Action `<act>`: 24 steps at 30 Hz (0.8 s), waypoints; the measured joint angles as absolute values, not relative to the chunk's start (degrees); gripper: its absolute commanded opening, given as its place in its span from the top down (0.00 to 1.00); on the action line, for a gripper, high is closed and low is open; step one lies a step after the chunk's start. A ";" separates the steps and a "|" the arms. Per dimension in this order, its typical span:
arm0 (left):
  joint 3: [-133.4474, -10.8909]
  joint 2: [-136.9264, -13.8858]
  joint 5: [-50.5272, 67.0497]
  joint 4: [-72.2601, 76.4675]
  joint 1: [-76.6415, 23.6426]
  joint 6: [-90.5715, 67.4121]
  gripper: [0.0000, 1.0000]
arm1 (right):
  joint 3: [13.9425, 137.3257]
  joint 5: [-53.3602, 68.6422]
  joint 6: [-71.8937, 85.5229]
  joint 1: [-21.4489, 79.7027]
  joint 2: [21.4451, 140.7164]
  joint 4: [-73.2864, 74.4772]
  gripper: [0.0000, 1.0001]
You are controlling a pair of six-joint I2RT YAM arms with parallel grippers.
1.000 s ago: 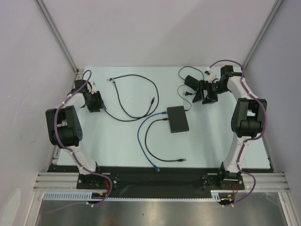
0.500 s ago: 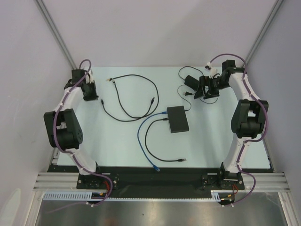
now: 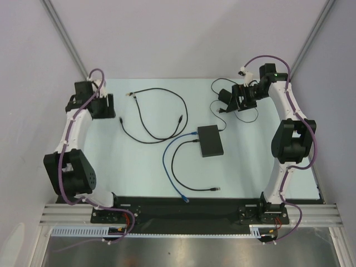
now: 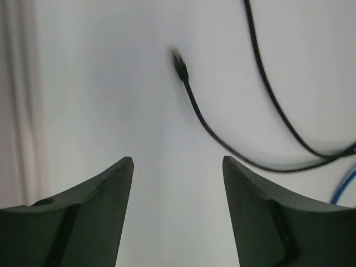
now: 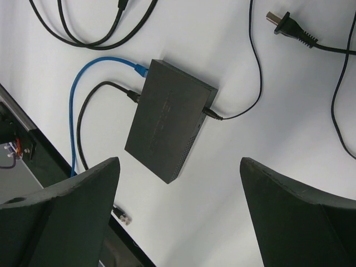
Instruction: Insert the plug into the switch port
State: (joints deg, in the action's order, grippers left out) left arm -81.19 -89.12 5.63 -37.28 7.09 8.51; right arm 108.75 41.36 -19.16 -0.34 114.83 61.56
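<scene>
Left gripper: fingers spread, holding nothing, hovering far left of the flat matte-black rectangular switch. The loose black cable plug lies on the white worktop ahead of those fingers, left of the switch and well apart from it. The switch's left edge already carries a blue cable and a thin black cable. Right gripper: fingers spread, empty, raised beyond the switch's far right.

Risks:
- The small plug may twist in the pinch and arrive misaligned.
- The unsecured switch may slide under insertion force.
- Neighbouring cables crowd the free port.
</scene>
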 measured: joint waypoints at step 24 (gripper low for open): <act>-66.00 -107.63 21.10 -17.37 9.50 -20.27 0.55 | 110.50 39.35 -20.67 -0.32 114.83 69.43 0.06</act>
State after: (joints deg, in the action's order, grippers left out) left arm -66.00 -107.63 21.10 -17.37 9.50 -20.27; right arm 110.50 39.35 -20.67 -0.32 114.83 69.43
